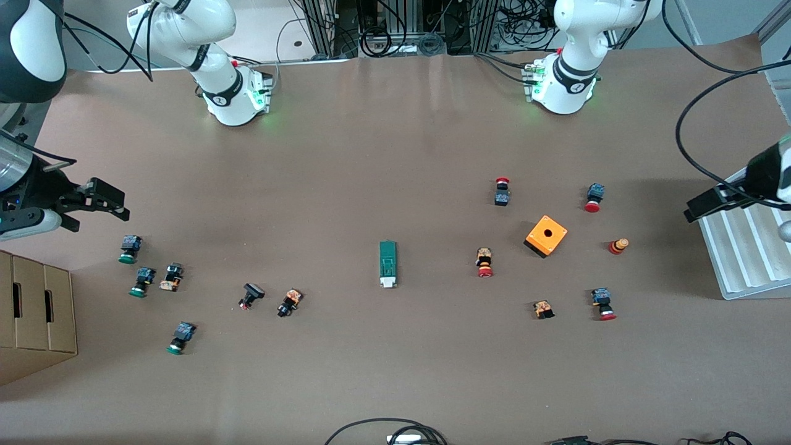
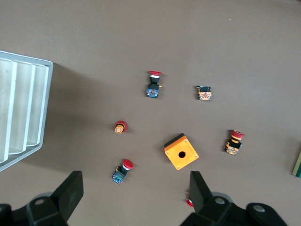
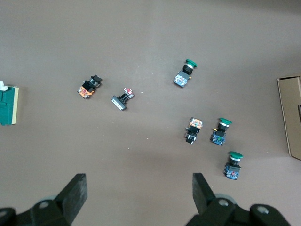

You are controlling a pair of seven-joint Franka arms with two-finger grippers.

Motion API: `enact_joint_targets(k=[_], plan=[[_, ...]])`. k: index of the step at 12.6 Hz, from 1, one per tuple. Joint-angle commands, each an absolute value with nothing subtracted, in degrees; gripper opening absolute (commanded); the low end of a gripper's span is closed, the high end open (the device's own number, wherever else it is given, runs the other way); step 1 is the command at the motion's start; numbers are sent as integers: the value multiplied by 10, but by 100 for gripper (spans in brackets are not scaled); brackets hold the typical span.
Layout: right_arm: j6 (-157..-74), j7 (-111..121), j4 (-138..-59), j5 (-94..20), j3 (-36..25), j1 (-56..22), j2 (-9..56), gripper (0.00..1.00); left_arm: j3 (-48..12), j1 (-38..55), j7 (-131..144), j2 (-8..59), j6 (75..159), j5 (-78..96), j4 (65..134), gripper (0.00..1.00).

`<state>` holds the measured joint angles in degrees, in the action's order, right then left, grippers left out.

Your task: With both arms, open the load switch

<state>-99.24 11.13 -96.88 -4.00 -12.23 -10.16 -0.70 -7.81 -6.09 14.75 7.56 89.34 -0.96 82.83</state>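
The load switch (image 1: pixel 387 264), a slim dark-green block with a white end piece, lies flat in the middle of the table, white end toward the front camera. Only its edge shows in the left wrist view (image 2: pixel 297 165) and the right wrist view (image 3: pixel 8 105). My right gripper (image 1: pixel 117 204) hangs open and empty over the right arm's end of the table, above the green-capped buttons; its own view shows the wide gap (image 3: pixel 138 181). My left gripper (image 1: pixel 701 207) hangs open and empty (image 2: pixel 135 181) over the left arm's end, by the white tray. Both are well apart from the switch.
An orange box with a hole (image 1: pixel 545 235) and several red-capped buttons (image 1: pixel 484 262) lie toward the left arm's end. Green-capped buttons (image 1: pixel 129 249) and small black parts (image 1: pixel 251 295) lie toward the right arm's end. A cardboard box (image 1: pixel 37 315) and a white ribbed tray (image 1: pixel 741 247) stand at the table's ends.
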Motion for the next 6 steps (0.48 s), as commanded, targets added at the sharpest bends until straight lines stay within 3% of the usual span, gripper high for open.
enact_joint_targets(k=[1,6], plan=[[-997,116,-967,-33,-124,-103,-6,100,-81,-57,147,80,896,-12,823,100],[-996,116,-968,-33,-124,-102,-6,100,-83,-38,141,83,892,-14,831,100]])
